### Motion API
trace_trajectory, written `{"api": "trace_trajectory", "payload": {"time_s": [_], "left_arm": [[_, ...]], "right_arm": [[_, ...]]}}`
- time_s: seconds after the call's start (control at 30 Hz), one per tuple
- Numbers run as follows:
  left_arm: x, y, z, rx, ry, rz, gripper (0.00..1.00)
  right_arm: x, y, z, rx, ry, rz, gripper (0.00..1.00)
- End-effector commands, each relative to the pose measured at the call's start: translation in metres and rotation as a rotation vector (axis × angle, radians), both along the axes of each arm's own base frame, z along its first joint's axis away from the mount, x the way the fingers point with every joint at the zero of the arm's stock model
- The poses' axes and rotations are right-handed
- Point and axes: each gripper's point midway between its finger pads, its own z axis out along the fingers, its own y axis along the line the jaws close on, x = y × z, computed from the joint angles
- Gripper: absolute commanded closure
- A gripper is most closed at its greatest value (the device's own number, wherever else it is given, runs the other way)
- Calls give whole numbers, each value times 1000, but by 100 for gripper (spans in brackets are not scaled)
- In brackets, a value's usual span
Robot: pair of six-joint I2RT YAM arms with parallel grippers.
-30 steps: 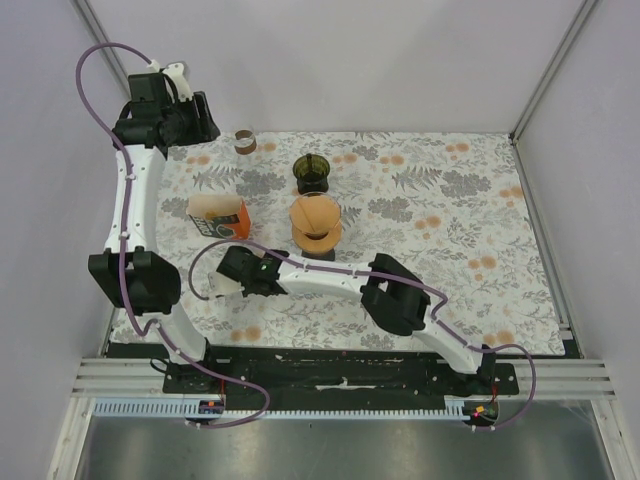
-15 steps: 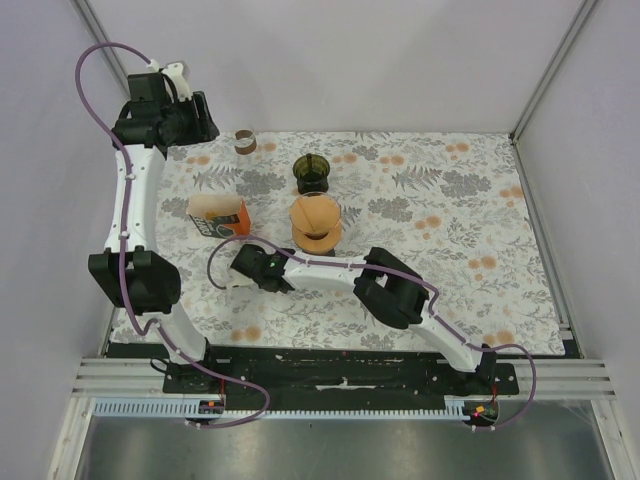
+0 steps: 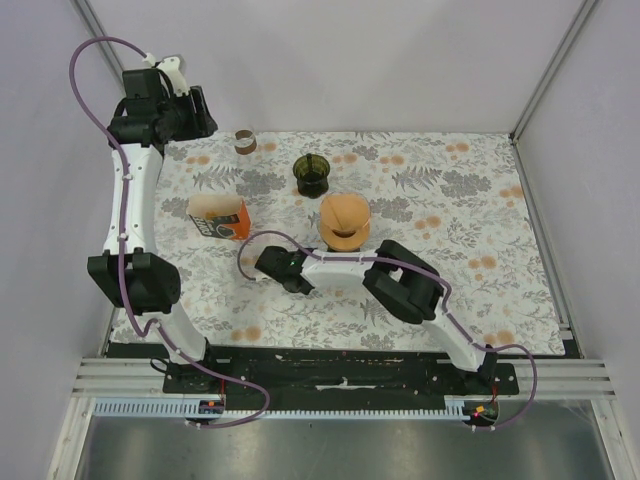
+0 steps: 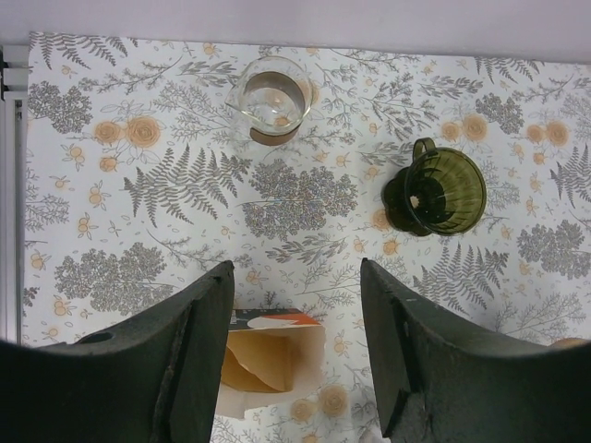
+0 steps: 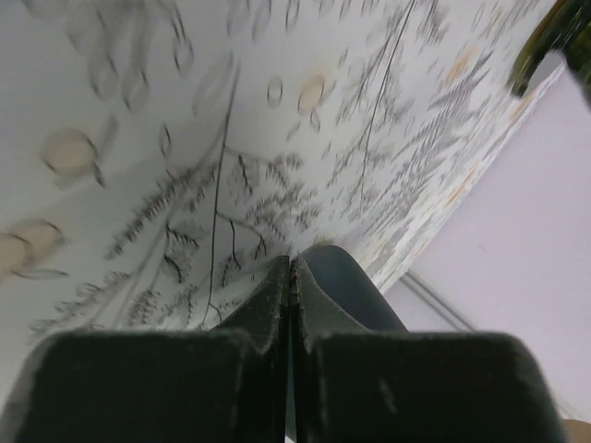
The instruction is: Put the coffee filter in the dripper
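The dark green dripper (image 3: 312, 173) stands empty near the back of the floral table; it also shows in the left wrist view (image 4: 443, 192). The brown coffee filter (image 3: 343, 220) sits on the table in front of it and to the right, just behind my right forearm. My right gripper (image 3: 268, 266) is low over the table, left of the filter. Its fingers are shut, and I see nothing between them in the right wrist view (image 5: 294, 263). My left gripper (image 3: 200, 112) is raised at the back left, open and empty (image 4: 295, 268).
An orange filter box (image 3: 220, 217) lies open at the left, below my left fingers (image 4: 268, 355). A small glass vessel (image 3: 245, 142) stands at the back left, also in the left wrist view (image 4: 272, 97). Walls enclose the table on three sides.
My right gripper has slid to the right along the table. The coffee filter has shifted right and slightly back with it. The left arm has barely moved.
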Motion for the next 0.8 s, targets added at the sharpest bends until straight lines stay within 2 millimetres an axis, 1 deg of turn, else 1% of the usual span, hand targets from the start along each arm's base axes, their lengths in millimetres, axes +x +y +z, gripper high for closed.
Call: {"api": "trace_trajectory", "payload": {"time_s": [0.0, 0.1, 0.23, 0.3, 0.33, 0.47, 0.53, 0.6, 0.7, 0.77], "left_arm": [[4, -1, 19, 13, -59, -36, 37], [5, -2, 17, 10, -58, -42, 37], [6, -6, 11, -9, -44, -60, 38], [6, -9, 6, -25, -34, -68, 41], [6, -10, 5, -37, -31, -68, 42], [3, -24, -15, -118, 28, -97, 44], [3, -25, -26, -138, 54, -87, 45], [4, -24, -32, -138, 63, -77, 45], [6, -24, -39, -141, 71, -70, 45], [9, -24, -41, -135, 69, -67, 45]], "right_arm": [[-10, -46, -20, -42, 53, -83, 100], [-15, -76, -29, -58, 68, -132, 100], [-15, -111, -30, -45, 57, -210, 100], [-17, -130, -32, -39, 61, -250, 100], [-17, -136, -32, -32, 59, -267, 100], [-17, -162, -34, -37, 51, -321, 100], [-17, -170, -35, -26, 50, -346, 100], [-16, -172, -34, -13, 46, -360, 100], [-11, -161, -25, 36, 37, -364, 100], [-7, -146, -13, 105, 44, -370, 100]]}}
